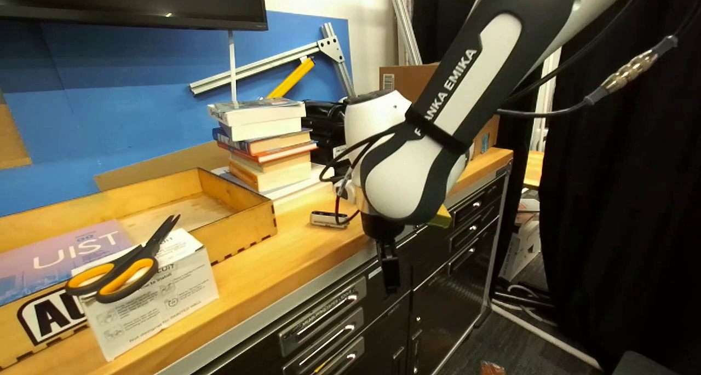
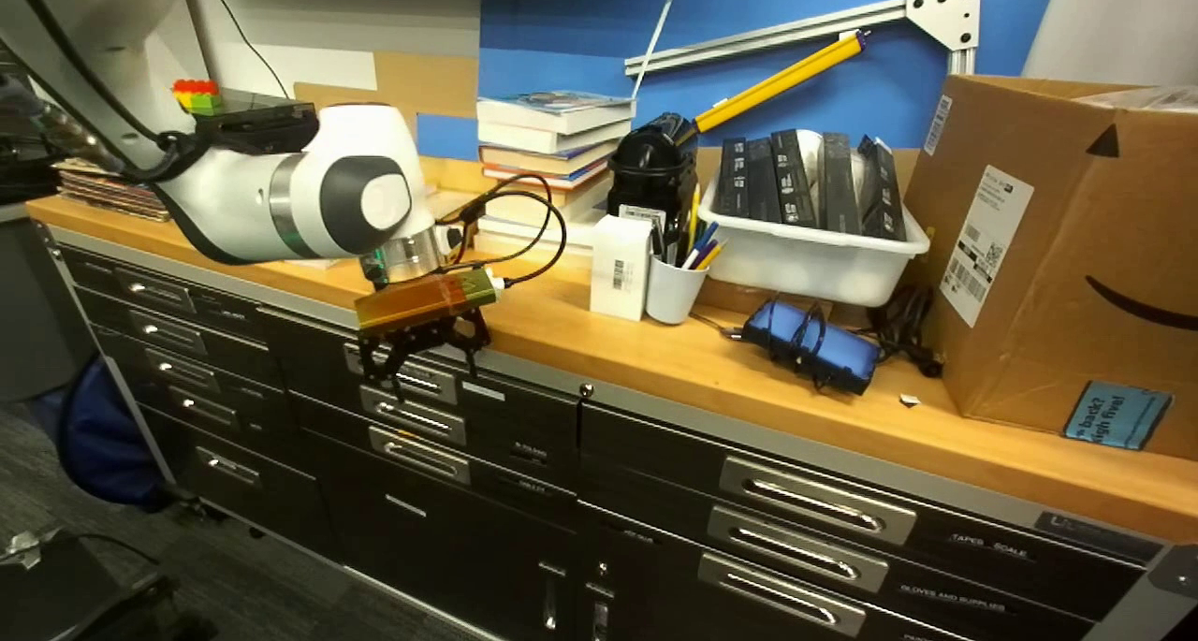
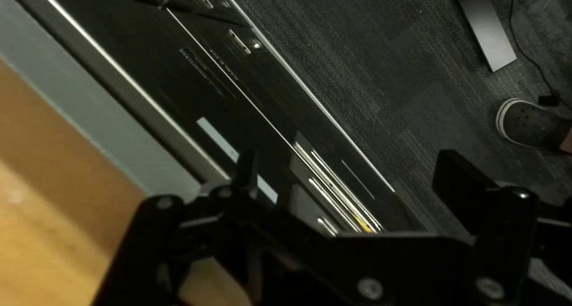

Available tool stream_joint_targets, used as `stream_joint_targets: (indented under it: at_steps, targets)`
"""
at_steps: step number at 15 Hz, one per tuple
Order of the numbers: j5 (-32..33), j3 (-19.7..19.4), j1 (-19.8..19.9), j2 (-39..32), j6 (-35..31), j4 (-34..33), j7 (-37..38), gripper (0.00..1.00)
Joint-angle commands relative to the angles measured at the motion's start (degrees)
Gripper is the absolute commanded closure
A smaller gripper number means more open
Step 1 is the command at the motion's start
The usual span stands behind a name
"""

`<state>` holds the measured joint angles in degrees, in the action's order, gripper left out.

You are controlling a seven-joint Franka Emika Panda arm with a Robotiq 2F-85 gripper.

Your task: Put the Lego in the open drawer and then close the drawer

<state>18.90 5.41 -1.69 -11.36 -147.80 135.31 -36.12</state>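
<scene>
The light-blue Lego does not show in any view. Dark cabinet drawers run under the bench top; a grey drawer handle strip (image 2: 414,415) is below my gripper, and similar strips show in an exterior view (image 1: 324,313) and in the wrist view (image 3: 308,207). These drawers look shut; no dark interior shows. My gripper (image 2: 433,377) hangs just in front of the bench edge, pointing down before the upper drawer fronts. It also shows edge-on in an exterior view (image 1: 390,279). In the wrist view its fingers (image 3: 351,167) are wide apart with nothing between them.
On the bench are a wooden tray (image 1: 241,221), a white box (image 1: 159,304) under scissors (image 1: 128,265), stacked books (image 2: 552,145), a pen cup (image 2: 674,290), a white bin (image 2: 805,267), a blue device (image 2: 814,342) and a cardboard box (image 2: 1029,323). A shoe (image 3: 527,123) is on the floor.
</scene>
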Motion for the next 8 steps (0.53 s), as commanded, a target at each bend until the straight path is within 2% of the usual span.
stream_joint_targets:
  at_steps: [1,6,7,8]
  targets:
    - [-2.87,-0.19,0.26,12.81,6.92,3.26,0.52,0.00]
    - [-9.11,-1.30,-1.87,25.93,24.34,-0.47,-2.49,0.00]
    - [-5.75,-1.49,-1.49,20.34,19.55,-0.24,-0.15,0.00]
    - [-6.83,-1.64,-1.94,22.90,22.12,-0.58,-0.66,0.00]
